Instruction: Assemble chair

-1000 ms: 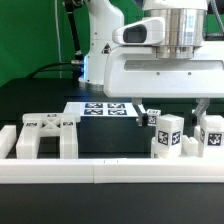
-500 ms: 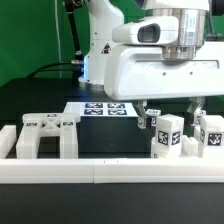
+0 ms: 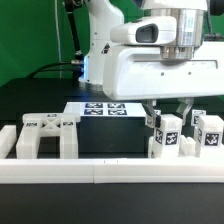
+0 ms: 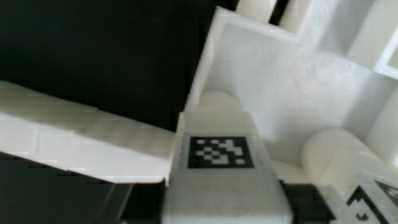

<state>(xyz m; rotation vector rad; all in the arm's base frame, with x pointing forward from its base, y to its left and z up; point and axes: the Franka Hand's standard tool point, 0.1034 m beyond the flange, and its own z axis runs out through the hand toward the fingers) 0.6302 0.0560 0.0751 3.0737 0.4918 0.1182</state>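
My gripper (image 3: 169,118) has come down over a chunky white post (image 3: 167,138) that stands at the exterior view's right, and its jaws are shut on the post's top. In the wrist view the same post (image 4: 219,130), with a black-and-white tag on it, fills the space between the two black pads (image 4: 143,203) of my gripper (image 4: 219,205). A second tagged post (image 3: 211,135) stands just right of it, apart from the jaws. A white legged frame (image 3: 45,135) stands at the left.
A long low white rail (image 3: 100,172) runs along the front. The marker board (image 3: 105,108) lies behind, on the black table. The arm's white body hangs over the right half. More white chair surface (image 4: 302,80) lies beyond the held post.
The jaws stood wide on either side of the post and have closed onto it. The hand turned slightly. The second tagged post shifted slightly left; the other parts have not moved.
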